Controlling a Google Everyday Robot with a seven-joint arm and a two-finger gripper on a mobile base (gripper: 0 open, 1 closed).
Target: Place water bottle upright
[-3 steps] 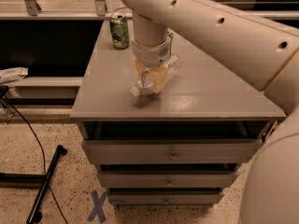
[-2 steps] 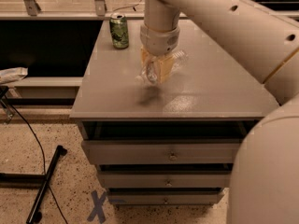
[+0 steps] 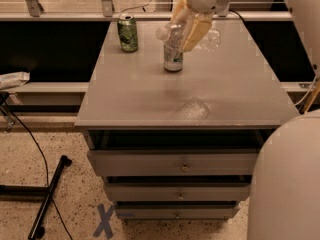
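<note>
My gripper (image 3: 187, 25) hangs over the back middle of the grey tabletop (image 3: 150, 99), shut on the water bottle (image 3: 172, 34). The clear bottle is held off the table and lies tilted. Its white cap (image 3: 161, 32) points left and its clear base (image 3: 212, 38) sticks out to the right of the yellowish fingers (image 3: 196, 30). The label is hidden by the fingers. A silver-green soda can (image 3: 173, 59) stands upright on the table just below and in front of the bottle's neck.
A dark green soda can (image 3: 127, 32) stands upright at the back left of the tabletop. The table is a drawer cabinet with several drawers (image 3: 182, 164). A railing (image 3: 65, 15) runs behind it. Black cables and a stand (image 3: 47, 194) lie on the floor at left.
The gripper has risen and moved toward the back of the table with the bottle in it. The silver-green can, hidden behind the gripper before, now shows.
</note>
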